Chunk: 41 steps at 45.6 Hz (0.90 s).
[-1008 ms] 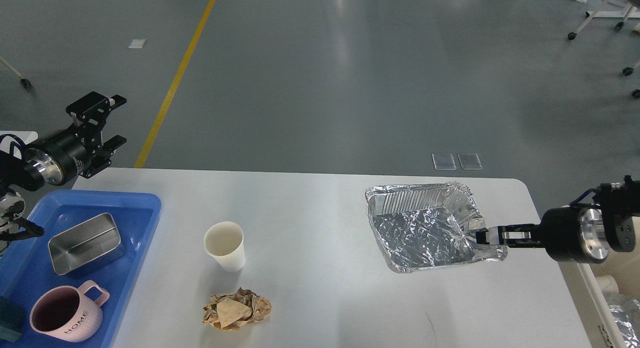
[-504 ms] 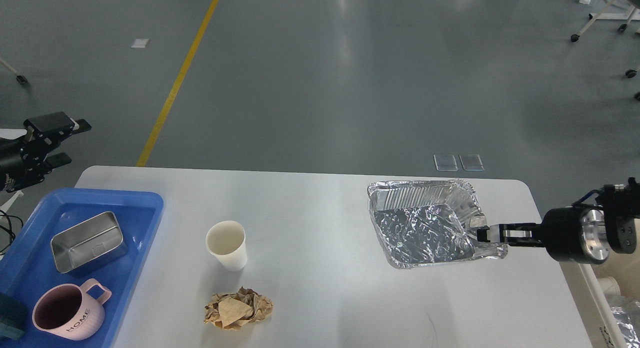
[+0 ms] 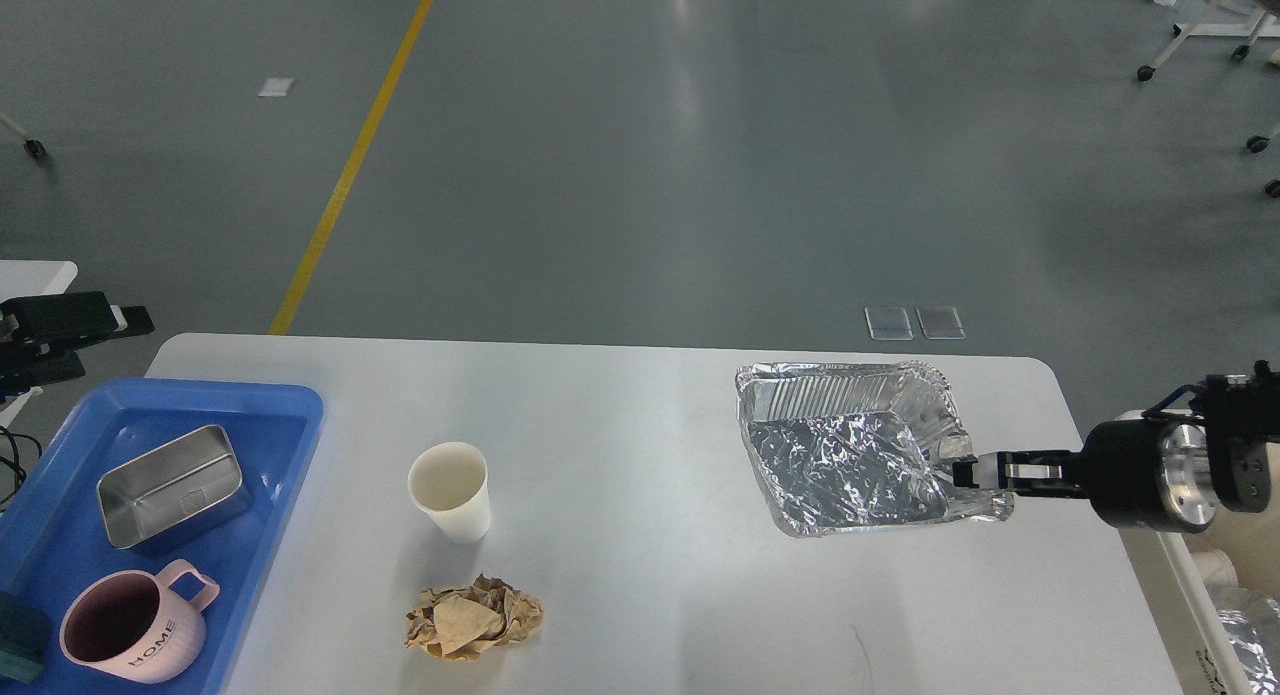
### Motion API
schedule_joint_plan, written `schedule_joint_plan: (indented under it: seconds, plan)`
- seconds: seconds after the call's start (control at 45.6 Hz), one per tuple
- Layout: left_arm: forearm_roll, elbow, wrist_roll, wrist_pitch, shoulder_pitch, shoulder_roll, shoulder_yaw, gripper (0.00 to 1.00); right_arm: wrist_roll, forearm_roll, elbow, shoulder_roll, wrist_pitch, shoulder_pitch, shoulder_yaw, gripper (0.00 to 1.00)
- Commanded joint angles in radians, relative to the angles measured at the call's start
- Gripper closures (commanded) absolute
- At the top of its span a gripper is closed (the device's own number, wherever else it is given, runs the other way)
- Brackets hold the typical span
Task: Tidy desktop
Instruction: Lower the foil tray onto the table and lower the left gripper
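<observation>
The white desktop [image 3: 640,415] carries a white paper cup [image 3: 450,490] left of centre, and a ball of crumpled brown paper [image 3: 473,617] in front of the cup. My right gripper [image 3: 965,472] comes in from the right and is shut on a crumpled foil tray's near right rim. The tray is held up over the right of the desktop. My left gripper [image 3: 95,343] is at the far left edge, above the table's back left corner. Its two fingers stand apart and hold nothing.
A blue plastic tray [image 3: 295,405] at the left holds a steel box [image 3: 170,485] and a pink mug [image 3: 135,625]. A white bin [image 3: 1215,575] with foil inside stands off the table's right edge. Grey floor lies beyond the far edge.
My left arm has drawn back to the left, now mostly out of view. My right gripper and the foil tray have barely moved.
</observation>
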Motion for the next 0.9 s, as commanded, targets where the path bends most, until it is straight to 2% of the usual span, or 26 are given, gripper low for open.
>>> schedule_joint_plan:
  seconds: [0.0, 0.131, 0.241, 0.329, 0.394, 0.57, 0.767, 0.877]
  plan:
    - [0.000, -0.012, 0.000, -0.128, -0.032, 0.046, -0.037, 0.10, 0.000, 0.000, -0.001, 0.000, 0.000, -0.001, 0.000, 1.00]
    - [-0.001, -0.013, 0.001, -0.294, -0.068, 0.069, -0.123, 0.10, 0.000, 0.000, -0.001, 0.005, 0.000, -0.001, 0.000, 1.00]
    - [-0.003, -0.012, 0.007, -0.394, -0.072, 0.070, -0.230, 0.10, 0.000, 0.000, -0.001, 0.005, 0.000, -0.001, 0.000, 1.00]
    - [-0.001, -0.012, 0.018, -0.397, -0.071, 0.061, -0.250, 0.10, 0.000, 0.001, 0.000, 0.006, 0.000, -0.003, -0.002, 1.00]
    - [0.003, -0.006, 0.042, -0.397, -0.064, 0.043, -0.249, 0.10, 0.000, 0.001, -0.001, 0.006, 0.000, -0.009, -0.002, 1.00]
    - [0.046, -0.001, 0.168, -0.333, -0.049, -0.138, -0.218, 0.10, 0.000, 0.001, -0.001, 0.006, 0.000, -0.016, 0.000, 1.00]
    - [0.230, 0.005, 0.188, -0.262, -0.038, -0.376, -0.210, 0.13, 0.000, 0.001, -0.001, 0.003, 0.000, -0.018, -0.002, 1.00]
    - [0.351, 0.051, 0.190, -0.247, -0.025, -0.513, -0.195, 0.13, 0.000, 0.001, -0.001, 0.003, 0.000, -0.027, 0.000, 1.00]
